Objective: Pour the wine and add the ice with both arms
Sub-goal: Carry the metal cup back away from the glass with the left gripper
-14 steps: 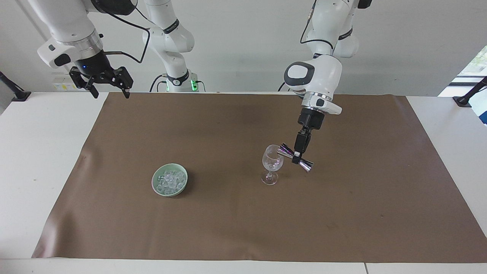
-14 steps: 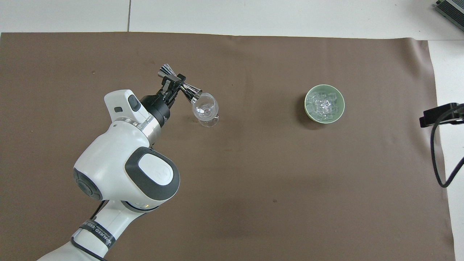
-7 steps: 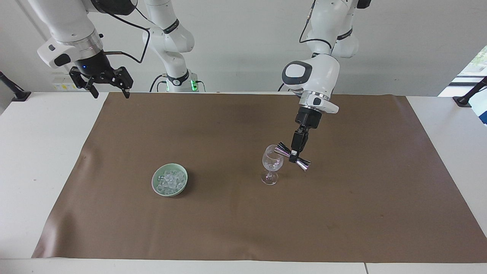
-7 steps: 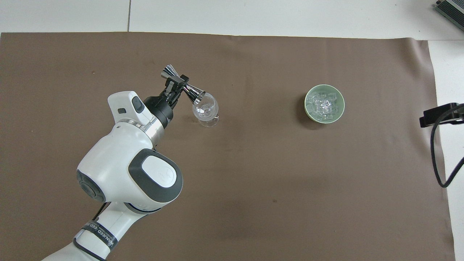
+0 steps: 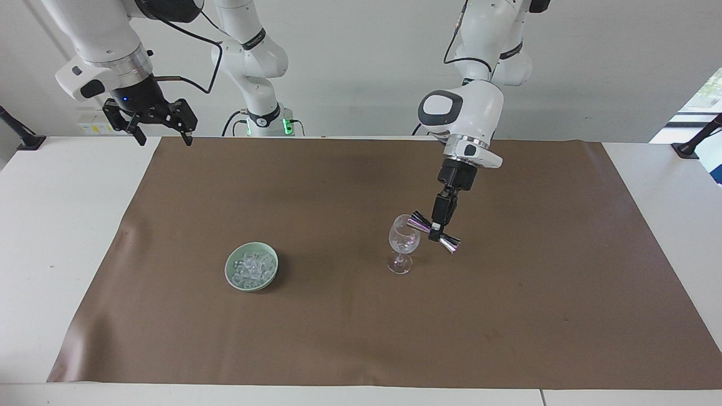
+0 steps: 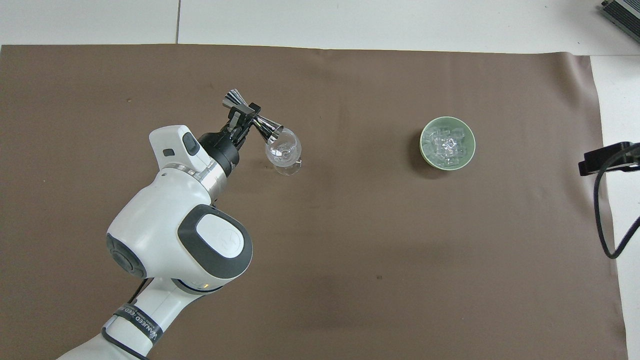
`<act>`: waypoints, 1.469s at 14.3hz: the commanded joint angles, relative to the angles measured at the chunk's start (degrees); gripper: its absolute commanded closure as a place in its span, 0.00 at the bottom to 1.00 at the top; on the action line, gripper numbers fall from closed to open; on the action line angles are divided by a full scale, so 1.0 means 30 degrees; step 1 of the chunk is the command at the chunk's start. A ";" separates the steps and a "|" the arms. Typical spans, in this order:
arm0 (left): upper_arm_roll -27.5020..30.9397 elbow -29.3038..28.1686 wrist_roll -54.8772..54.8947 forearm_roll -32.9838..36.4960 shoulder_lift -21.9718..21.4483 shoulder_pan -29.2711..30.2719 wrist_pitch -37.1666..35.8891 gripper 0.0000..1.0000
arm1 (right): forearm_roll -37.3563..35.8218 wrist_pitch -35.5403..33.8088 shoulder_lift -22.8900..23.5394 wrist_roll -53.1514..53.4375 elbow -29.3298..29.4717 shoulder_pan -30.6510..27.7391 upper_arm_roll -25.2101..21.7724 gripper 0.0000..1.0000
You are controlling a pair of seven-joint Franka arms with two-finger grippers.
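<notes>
A clear wine glass (image 5: 404,241) (image 6: 283,150) stands upright on the brown mat. My left gripper (image 5: 436,232) (image 6: 245,114) is shut on the waist of a shiny double-cone jigger (image 5: 450,243) (image 6: 270,130). The jigger is tilted, its lower mouth at the glass's rim. I cannot make out any wine in the jigger or the glass. The ice (image 5: 252,267) (image 6: 447,146) is heaped in a pale green bowl (image 5: 232,277) (image 6: 423,145), toward the right arm's end of the table. My right gripper (image 5: 163,138) waits open, high over the table's edge at that end.
The brown mat (image 5: 338,338) (image 6: 350,250) covers most of the white table (image 5: 56,254). Black clamp arms (image 5: 696,138) sit at the table's corners nearest the robots. A black cable hangs at the overhead view's edge, beside the bowl's end.
The left arm has hardly moved over the last second, keeping the tilted jigger at the glass's rim. The right arm has not moved.
</notes>
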 commanded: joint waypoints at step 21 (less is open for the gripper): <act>0.0303 -0.0113 -0.3732 -0.1724 -0.1133 0.0604 -0.1448 1.00 | 0.0318 0.0117 -0.0358 0.0246 -0.0418 -0.0062 0.0035 0.00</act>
